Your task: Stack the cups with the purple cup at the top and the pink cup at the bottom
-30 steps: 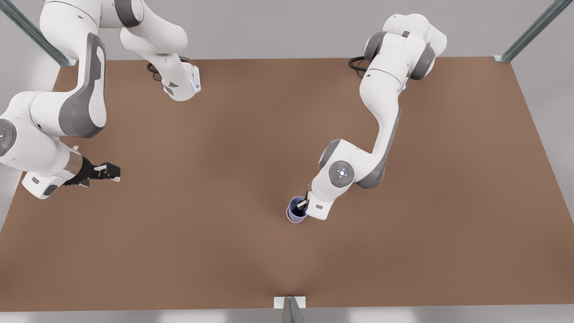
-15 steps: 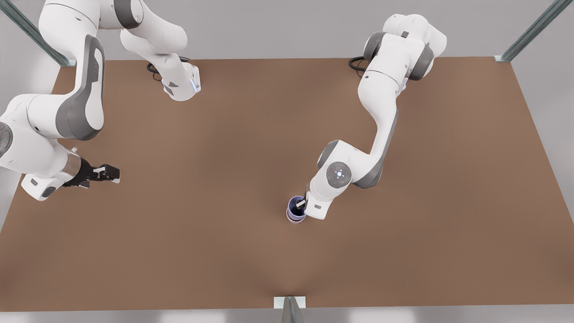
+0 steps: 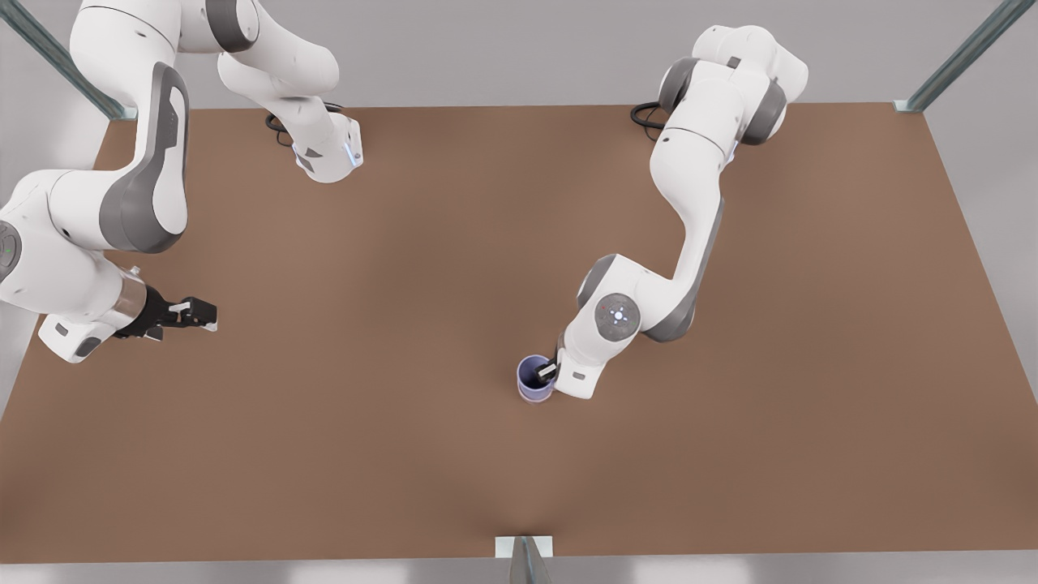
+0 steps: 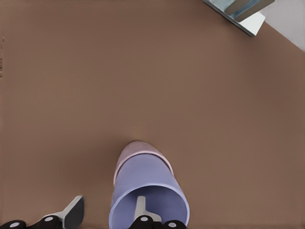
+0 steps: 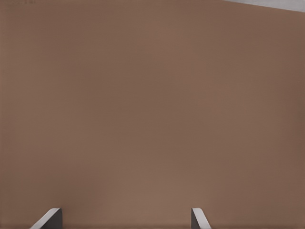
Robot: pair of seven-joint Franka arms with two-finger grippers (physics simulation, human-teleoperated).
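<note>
While the lavender tapered purple cup (image 4: pixel 148 191) is sitting nested in the dusty pink cup (image 4: pixel 138 152) mid-bench (image 3: pixel 324 454), the left pincer (image 4: pixel 107 212) is straddling its rim, fingers spread, needing only to rise; the right pincer (image 3: pixel 195 312) is waiting open, well apart.

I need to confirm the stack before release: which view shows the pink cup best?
The left wrist view: the pink cup shows as a band of wall below the purple cup nested in it. The front view looks down on the purple cup, which covers the pink one. The right wrist view faces bare table.
</note>
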